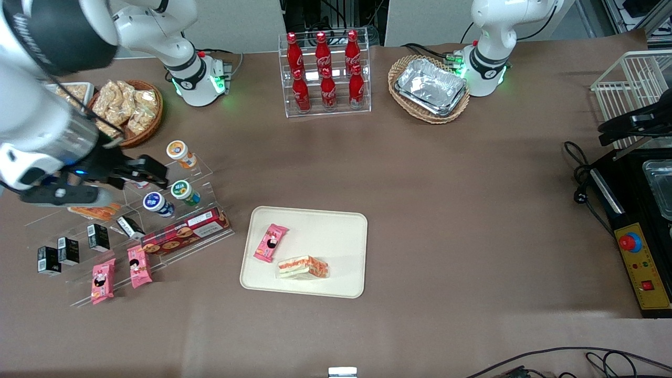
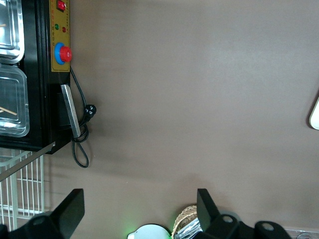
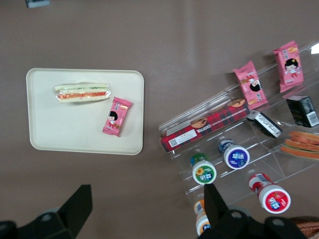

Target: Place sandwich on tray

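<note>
One clear-wrapped sandwich lies on the cream-beige tray, near the tray's edge closest to the front camera. It also shows in the right wrist view on the tray. A second sandwich lies on the acrylic shelf, partly under the arm, and shows in the right wrist view. My right gripper hovers above the shelf, well away from the tray. It is open and empty.
A pink snack packet lies on the tray beside the sandwich. The shelf holds yoghurt cups, a red biscuit box, pink packets and black boxes. A cola rack, a foil-tray basket and a snack basket stand farther away.
</note>
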Controlling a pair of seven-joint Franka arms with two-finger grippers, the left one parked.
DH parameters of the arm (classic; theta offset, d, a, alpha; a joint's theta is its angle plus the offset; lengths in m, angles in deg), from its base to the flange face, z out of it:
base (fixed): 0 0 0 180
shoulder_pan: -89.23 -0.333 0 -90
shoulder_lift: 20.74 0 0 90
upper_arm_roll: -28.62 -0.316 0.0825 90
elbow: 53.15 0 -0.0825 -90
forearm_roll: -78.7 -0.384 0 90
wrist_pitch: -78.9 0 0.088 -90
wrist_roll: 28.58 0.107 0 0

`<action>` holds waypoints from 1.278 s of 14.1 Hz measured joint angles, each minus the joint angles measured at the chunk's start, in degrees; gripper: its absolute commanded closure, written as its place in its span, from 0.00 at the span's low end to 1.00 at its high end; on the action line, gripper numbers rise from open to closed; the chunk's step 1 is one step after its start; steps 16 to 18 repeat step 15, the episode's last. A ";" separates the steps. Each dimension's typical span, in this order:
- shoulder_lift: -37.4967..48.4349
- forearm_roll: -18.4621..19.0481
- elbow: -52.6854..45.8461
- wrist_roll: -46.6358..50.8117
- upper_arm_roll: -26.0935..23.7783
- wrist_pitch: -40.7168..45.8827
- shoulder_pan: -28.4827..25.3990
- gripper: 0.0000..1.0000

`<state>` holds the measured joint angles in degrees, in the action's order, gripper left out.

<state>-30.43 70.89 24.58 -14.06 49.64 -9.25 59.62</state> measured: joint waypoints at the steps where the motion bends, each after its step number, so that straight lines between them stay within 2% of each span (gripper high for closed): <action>1: 0.49 0.01 0.05 0.00 -1.96 0.05 2.75 0.00; 4: 0.81 0.53 0.28 -1.64 -11.76 0.06 15.03 0.00; 6: 0.79 1.99 0.74 -7.89 -14.10 1.17 20.92 0.00; 7: 0.81 4.24 1.20 -10.45 -14.17 1.70 22.48 0.00; 8: 0.81 6.58 1.74 -11.94 -14.17 2.08 23.33 0.00; 10: 0.99 8.39 2.26 -12.56 -14.28 4.09 23.98 0.00; 13: 2.13 8.50 2.76 -13.18 -14.90 5.59 26.47 0.00; 15: 2.34 6.64 3.00 -14.57 -15.00 5.59 29.02 0.00; 18: 2.34 6.64 3.00 -14.57 -15.00 5.59 29.02 0.00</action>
